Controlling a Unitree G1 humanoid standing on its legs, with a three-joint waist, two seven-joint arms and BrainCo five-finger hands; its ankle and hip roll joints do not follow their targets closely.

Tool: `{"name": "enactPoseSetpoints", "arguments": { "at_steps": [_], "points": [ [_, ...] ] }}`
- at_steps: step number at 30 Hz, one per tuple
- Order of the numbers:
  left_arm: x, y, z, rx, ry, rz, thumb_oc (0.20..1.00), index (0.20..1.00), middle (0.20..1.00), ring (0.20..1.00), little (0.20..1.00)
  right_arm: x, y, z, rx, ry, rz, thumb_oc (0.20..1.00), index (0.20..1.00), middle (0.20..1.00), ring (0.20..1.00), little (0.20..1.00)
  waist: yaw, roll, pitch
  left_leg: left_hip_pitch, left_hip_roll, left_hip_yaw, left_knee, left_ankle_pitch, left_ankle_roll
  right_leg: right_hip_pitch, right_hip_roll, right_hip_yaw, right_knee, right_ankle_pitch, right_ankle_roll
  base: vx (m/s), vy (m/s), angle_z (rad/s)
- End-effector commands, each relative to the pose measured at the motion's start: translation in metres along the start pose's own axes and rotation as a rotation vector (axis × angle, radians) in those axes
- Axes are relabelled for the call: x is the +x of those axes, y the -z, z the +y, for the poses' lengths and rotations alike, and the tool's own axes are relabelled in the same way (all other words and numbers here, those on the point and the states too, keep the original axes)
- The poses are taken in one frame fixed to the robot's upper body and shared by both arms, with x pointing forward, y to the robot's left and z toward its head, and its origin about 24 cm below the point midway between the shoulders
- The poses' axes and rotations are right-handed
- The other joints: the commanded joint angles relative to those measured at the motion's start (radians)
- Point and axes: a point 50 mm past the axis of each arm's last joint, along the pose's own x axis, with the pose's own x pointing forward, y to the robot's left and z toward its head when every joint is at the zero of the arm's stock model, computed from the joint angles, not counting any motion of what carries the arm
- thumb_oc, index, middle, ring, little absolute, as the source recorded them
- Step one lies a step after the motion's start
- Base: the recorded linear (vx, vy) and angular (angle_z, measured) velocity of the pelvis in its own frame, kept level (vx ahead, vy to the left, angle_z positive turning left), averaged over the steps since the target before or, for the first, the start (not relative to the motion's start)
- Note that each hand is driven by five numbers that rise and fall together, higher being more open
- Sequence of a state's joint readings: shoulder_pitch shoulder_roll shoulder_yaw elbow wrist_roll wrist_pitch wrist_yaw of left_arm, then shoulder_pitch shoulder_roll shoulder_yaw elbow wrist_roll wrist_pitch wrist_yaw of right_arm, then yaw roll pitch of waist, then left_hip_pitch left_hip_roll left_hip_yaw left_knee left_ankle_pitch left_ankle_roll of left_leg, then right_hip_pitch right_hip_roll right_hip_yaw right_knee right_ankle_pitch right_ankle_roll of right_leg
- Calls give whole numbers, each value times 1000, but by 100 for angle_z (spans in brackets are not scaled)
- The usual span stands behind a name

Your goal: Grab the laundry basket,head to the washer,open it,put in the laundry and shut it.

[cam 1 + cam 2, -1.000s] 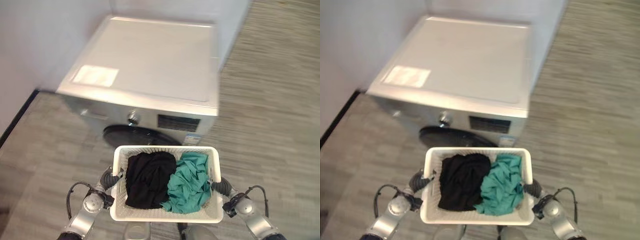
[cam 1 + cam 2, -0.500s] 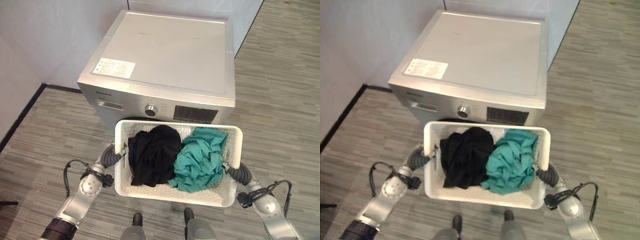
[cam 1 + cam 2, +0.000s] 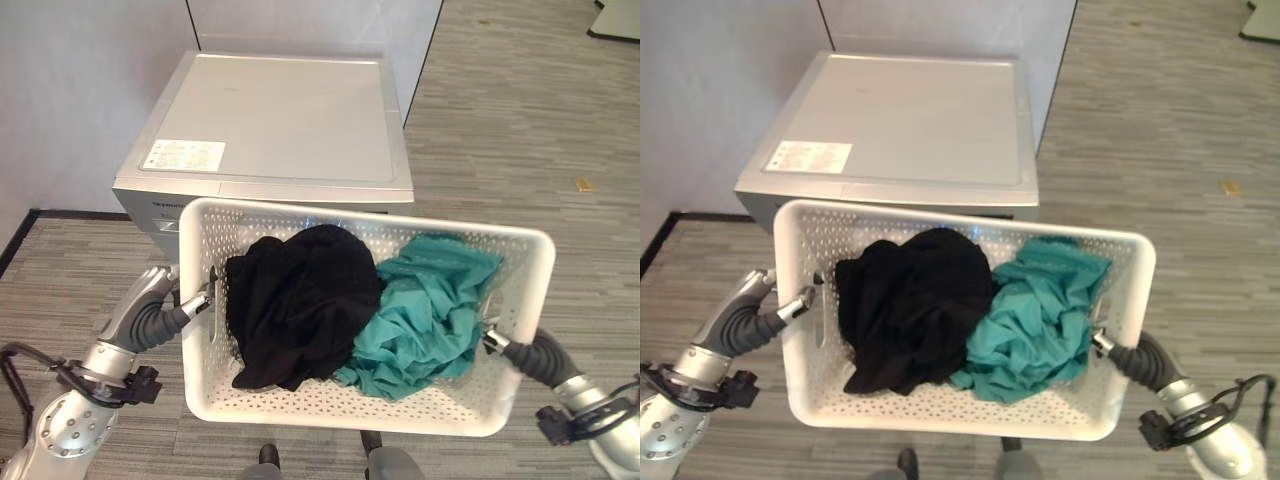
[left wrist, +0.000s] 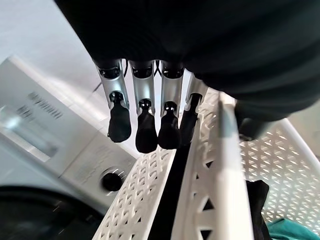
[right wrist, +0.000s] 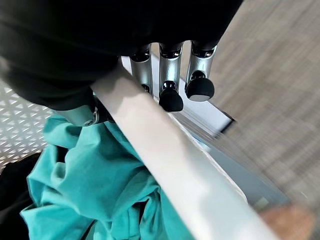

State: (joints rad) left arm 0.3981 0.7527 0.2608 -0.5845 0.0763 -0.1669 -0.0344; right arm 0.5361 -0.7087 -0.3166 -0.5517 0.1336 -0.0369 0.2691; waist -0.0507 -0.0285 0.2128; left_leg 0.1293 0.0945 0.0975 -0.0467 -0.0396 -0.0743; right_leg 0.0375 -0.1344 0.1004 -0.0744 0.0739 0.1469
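Fingers (image 4: pixel 143 131) of the left hand (image 3: pixel 196 303) are hooking over the rim at the left end of the laundry basket (image 3: pixel 340 419), with the thumb pressing the inner side of the wall, so this hand is pinching the basket's edge. The right hand (image 3: pixel 495 341) is doing the same at the opposite end: its fingers (image 5: pixel 171 97) are curling over the white rim while the thumb is sitting inside against the perforated wall, beside the teal cloth.

Between the two hands the white perforated basket is hanging clear of the floor, tilting so that its right end is sitting lower than its left. Inside it a black garment (image 3: pixel 298 299) is lying bunched toward the left end, and a teal garment (image 3: pixel 425 313) is crumpled just beside it toward the right, the two touching in the middle.

Just beyond the basket's far rim the washer (image 3: pixel 283 120) is standing against a pale wall, its flat silver top carrying a white label (image 3: pixel 186 154) near the front left corner. Grey striped floor (image 3: pixel 540 130) is spreading to the right of the machine and under the basket.
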Motion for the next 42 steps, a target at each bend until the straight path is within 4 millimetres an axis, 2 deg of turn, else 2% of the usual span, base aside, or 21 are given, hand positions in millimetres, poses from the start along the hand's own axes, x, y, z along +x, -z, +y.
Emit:
{"name": "enactPoseSetpoints", "arguments": {
  "at_steps": [1,3,4,5,7,8,9,10,11,14,18,20,21,22,26,27,30,37,39,40,42],
  "points": [
    [16,16,54,32,-225,13,200,200,200,200,200,10,-12,-54,-147,132,-74,200,200,200,200,200,5,-14,-107,1,47,-41,69,-109,15,-68,-48,-9,71,-20,49,34,-45,4],
    [37,15,49,4,-207,-29,200,200,200,200,200,27,-18,-64,-196,148,-97,200,200,200,200,200,9,-14,-121,5,52,-47,64,-105,12,-58,-47,-17,71,-24,47,26,-36,8],
    [39,15,49,3,-209,-32,200,200,200,200,200,28,-17,-65,-199,153,-98,200,200,200,200,200,10,-13,-118,5,52,-48,63,-104,11,-57,-47,-18,71,-25,47,37,-27,5],
    [68,13,40,-33,-190,-80,200,200,200,200,200,49,-24,-75,-249,165,-121,200,200,200,200,200,16,-9,-131,9,54,-54,60,-101,8,-48,-46,-24,75,-30,45,41,-33,4],
    [106,7,34,-77,-173,-126,200,200,200,200,200,74,-33,-86,-282,184,-146,200,200,200,200,200,23,-5,-130,6,59,-69,61,-94,3,-40,-44,-37,80,-40,40,45,-45,17],
    [137,-4,26,-105,-142,-168,200,200,200,200,200,91,-38,-95,-301,192,-135,200,200,200,200,200,32,-4,-136,3,62,-83,66,-92,2,-32,-44,-48,85,-48,35,-10,-38,26],
    [140,-5,27,-102,-147,-172,200,200,200,200,200,94,-39,-97,-301,198,-140,200,200,200,200,200,30,-7,-128,-4,60,-86,69,-83,1,-37,-45,-48,87,-41,33,33,-25,37],
    [167,-14,23,-99,-128,-188,200,200,200,200,200,109,-46,-104,-316,193,-136,200,200,200,200,200,36,-4,-135,-3,61,-99,74,-91,3,-26,-44,-57,89,-55,30,-17,-15,34],
    [170,-15,25,-95,-134,-191,200,200,200,200,200,112,-48,-106,-316,197,-142,200,200,200,200,200,33,-7,-128,-10,59,-101,76,-82,2,-31,-45,-57,90,-47,29,63,-2,28],
    [210,-30,20,-70,-109,-181,200,200,200,200,200,140,-63,-120,-349,223,-133,200,200,200,200,200,39,-5,-126,-24,57,-118,93,-81,1,-26,-49,-73,94,-53,25,4,2,10],
    [251,-52,22,-25,-110,-152,200,200,200,200,200,175,-79,-130,-348,280,-106,200,200,200,200,200,42,0,-126,-31,55,-131,98,-89,2,-19,-50,-82,96,-58,27,30,17,16],
    [268,-60,25,0,-121,-119,200,200,200,200,200,193,-95,-133,-352,301,-109,200,200,200,200,200,43,0,-123,-35,53,-133,94,-86,3,-26,-50,-82,97,-57,28,42,21,13],
    [279,-71,32,49,-142,-105,200,200,200,200,200,210,-112,-136,-356,318,-107,200,200,200,200,200,42,2,-118,-42,51,-133,94,-82,2,-35,-50,-80,101,-56,28,0,0,0],
    [280,-71,34,48,-147,-106,200,200,200,200,200,211,-114,-137,-359,319,-112,200,200,200,200,200,40,4,-115,-43,51,-133,95,-82,2,-35,-50,-80,101,-57,28,32,15,-2],
    [296,-86,41,72,-168,-59,200,200,200,200,200,238,-141,-138,-326,343,-77,200,200,200,200,200,40,4,-117,-56,50,-134,95,-74,-2,-52,-46,-80,109,-59,26,18,4,1],
    [302,-93,49,78,-191,-32,200,200,200,200,200,247,-155,-142,-316,373,-45,200,200,200,200,200,44,4,-114,-67,47,-136,105,-73,-4,-55,-46,-84,108,-56,25,0,0,0],
    [308,-99,59,101,-212,19,200,200,200,200,200,257,-158,-139,-289,384,25,200,200,200,200,200,50,4,-116,-87,39,-139,116,-72,-5,-58,-49,-87,96,-48,27,20,23,0],
    [312,-101,57,185,-214,111,200,200,200,200,200,260,-155,-138,-235,419,144,200,200,200,200,200,50,-1,-113,-131,9,-148,141,-74,0,-63,-70,-87,73,-21,35,13,55,3],
    [313,-109,58,186,-239,105,200,200,200,200,200,260,-162,-139,-218,442,144,200,200,200,200,200,48,-1,-108,-151,1,-146,139,-68,1,-78,-76,-88,66,-9,36,-45,59,6],
    [314,-121,63,172,-269,82,200,200,200,200,200,260,-173,-141,-197,465,123,200,200,200,200,200,44,-1,-101,-178,-4,-145,130,-54,-1,-105,-78,-89,60,2,37,-71,30,4],
    [314,-123,66,170,-284,81,200,200,200,200,200,259,-177,-143,-184,477,117,200,200,200,200,200,42,-1,-106,-188,-4,-145,119,-46,-2,-119,-77,-87,57,7,38,-34,10,1]
  ]
}}
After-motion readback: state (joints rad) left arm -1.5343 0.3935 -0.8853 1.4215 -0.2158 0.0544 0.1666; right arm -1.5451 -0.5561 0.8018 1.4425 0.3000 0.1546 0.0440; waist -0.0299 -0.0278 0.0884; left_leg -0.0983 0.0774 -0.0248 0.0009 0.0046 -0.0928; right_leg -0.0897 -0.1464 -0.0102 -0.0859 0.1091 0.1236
